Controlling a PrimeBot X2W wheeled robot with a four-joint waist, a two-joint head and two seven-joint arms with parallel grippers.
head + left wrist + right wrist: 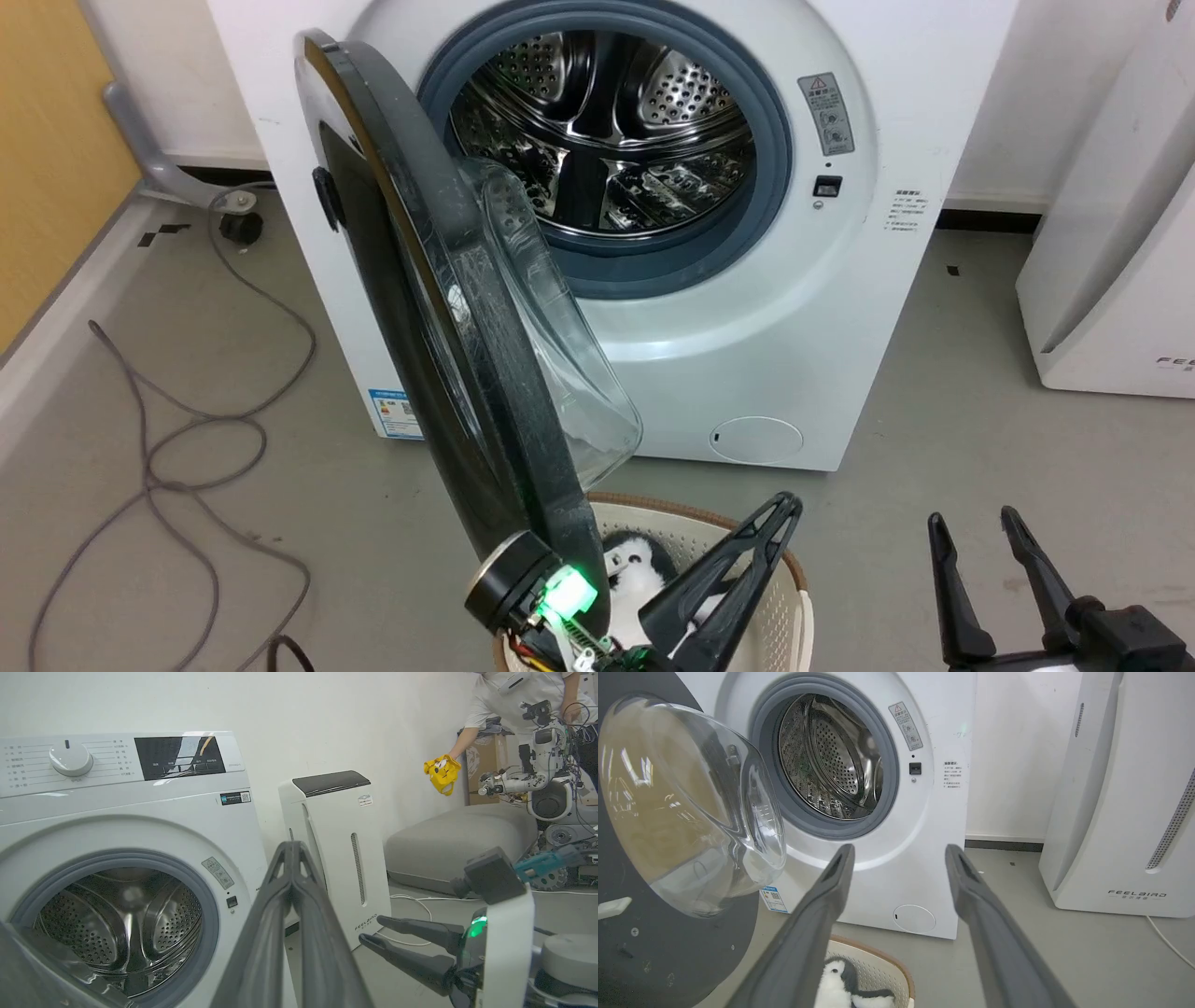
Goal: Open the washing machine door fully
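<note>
So the washing machine door (495,401) is swung out from the washing machine (747,355) on its left-side hinge. It sticks out toward the robot, nearly edge-on to the head cam, with the glass bowl bulging to the drum (607,140) side. Its lower rim comes down just left of the left gripper (789,509), right by that arm's wrist, and honestly I can't tell if anything's touching there. That gripper's two fingers are pressed together with nothing between them, tips aimed up toward the washer front, beside the door rather than on it.

The right gripper (973,523) sits well off to the right of the left one, fingers spread apart and empty. From its wrist cam the door (686,807) is off to its left and the drum opening is ahead, a bit left of the fingers.

Directly under the left gripper's fingers there's a basket (653,509) with a plush penguin (625,560) in it. A white FEELBIRD appliance (1111,280) stands ahead and to the right of the right gripper. A grey cable (187,439) loops on the floor way left of the left gripper, past the door. In the left wrist cam a person (504,700) far beyond the right gripper holds a yellow thing (441,772)
</note>
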